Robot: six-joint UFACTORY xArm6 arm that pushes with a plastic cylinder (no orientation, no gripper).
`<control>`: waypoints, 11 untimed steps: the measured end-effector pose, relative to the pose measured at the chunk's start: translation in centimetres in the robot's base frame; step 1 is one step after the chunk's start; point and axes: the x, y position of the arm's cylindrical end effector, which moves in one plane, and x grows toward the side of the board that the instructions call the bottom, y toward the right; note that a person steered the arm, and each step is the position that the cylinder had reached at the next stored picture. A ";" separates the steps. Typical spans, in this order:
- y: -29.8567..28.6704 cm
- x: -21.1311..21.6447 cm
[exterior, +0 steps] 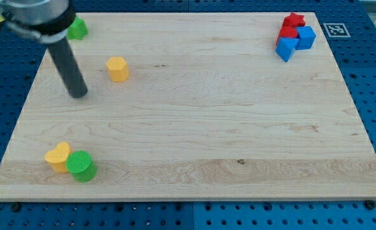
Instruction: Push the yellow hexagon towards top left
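Note:
The yellow hexagon (117,68) sits on the wooden board (194,128) in its upper left part. My tip (79,94) rests on the board to the left of and a little below the hexagon, apart from it by a clear gap. The dark rod rises from the tip towards the view's top left.
A green block (78,28) sits at the top left corner, partly hidden by the arm. A yellow heart (58,156) touches a green cylinder (81,166) at the bottom left. Red blocks (291,25) and blue blocks (296,42) cluster at the top right. An AprilTag (334,29) is nearby.

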 end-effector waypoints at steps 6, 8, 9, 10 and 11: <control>8.3 -2.5; 7.0 -6.9; 7.1 -9.8; 7.1 -11.3; 7.0 -11.4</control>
